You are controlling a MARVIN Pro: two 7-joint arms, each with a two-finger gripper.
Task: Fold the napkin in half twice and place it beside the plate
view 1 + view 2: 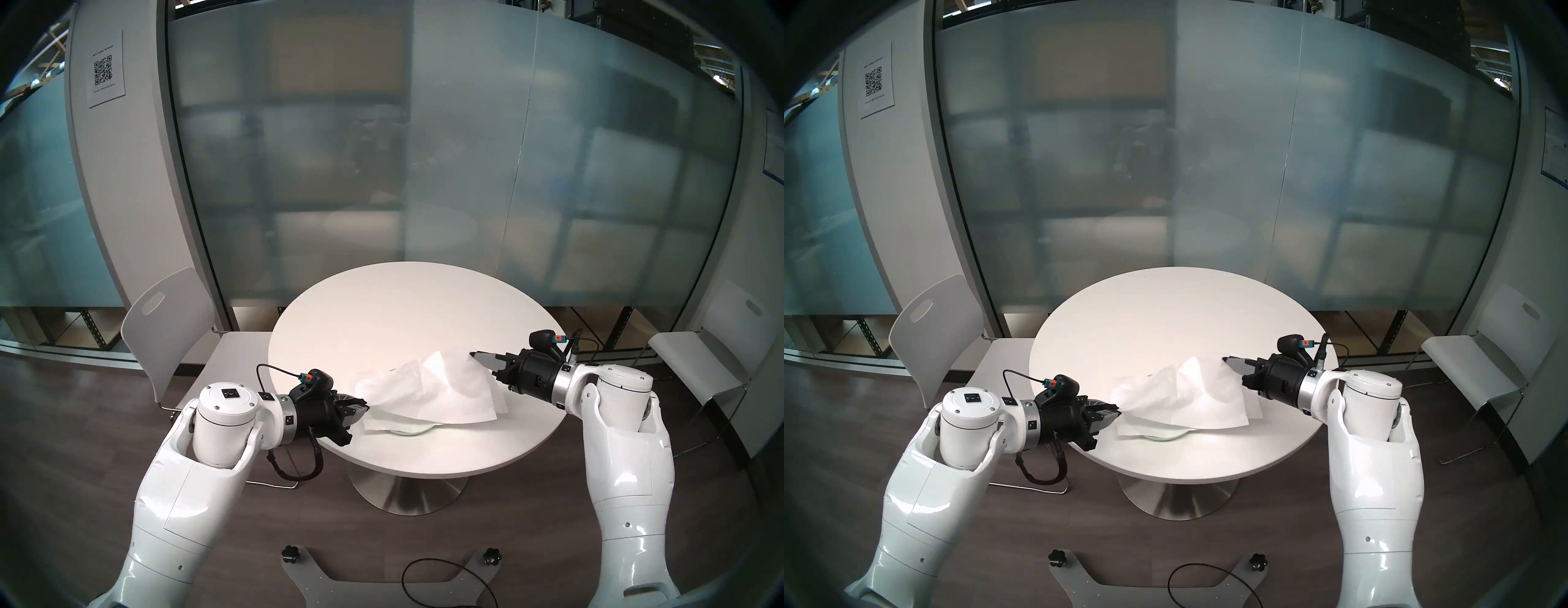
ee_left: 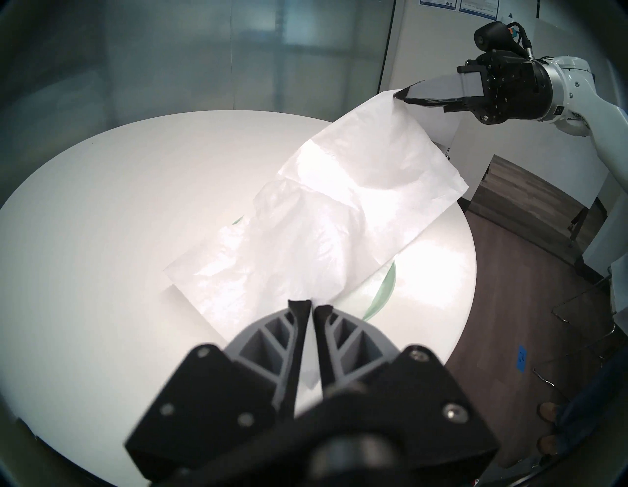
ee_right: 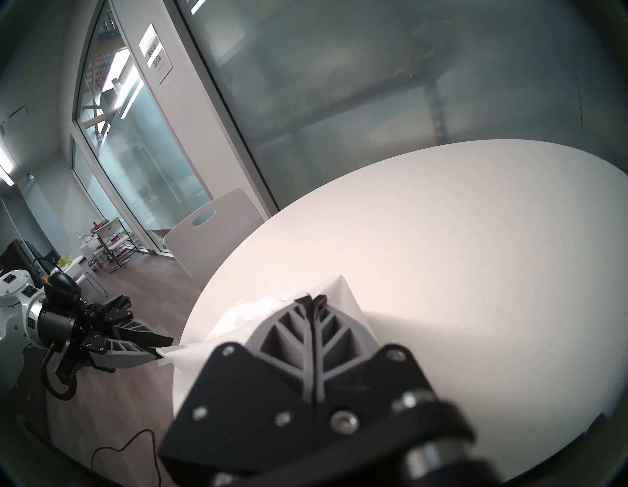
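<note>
Napkin, thin, white and matte with soft creases, hangs slack between the two grippers, sagging from the right gripper's tip toward the left gripper's tip and draping over the plate that sits below and between them. Only a sliver of the plate shows under the sheet's near edge: pale mint green, round, with a low smooth rim; the left wrist view gives a second green arc of it just to the right of the left jaws, and the rest is hidden by paper.

At the right gripper, the jaws are pressed together on a raised corner of the napkin, which fans out wide and downward from that pinch. The right wrist view confirms the ribbed grey fingers meeting with no gap at their tips.

Left gripper sits lower, at the napkin's opposite end. Its jaws stand a narrow slit apart at the tips; paper lies right against and between them, but whether they grip it or merely touch it is hard to make out.

Beneath all this, the round white table is smooth and lightly glossy.
</note>
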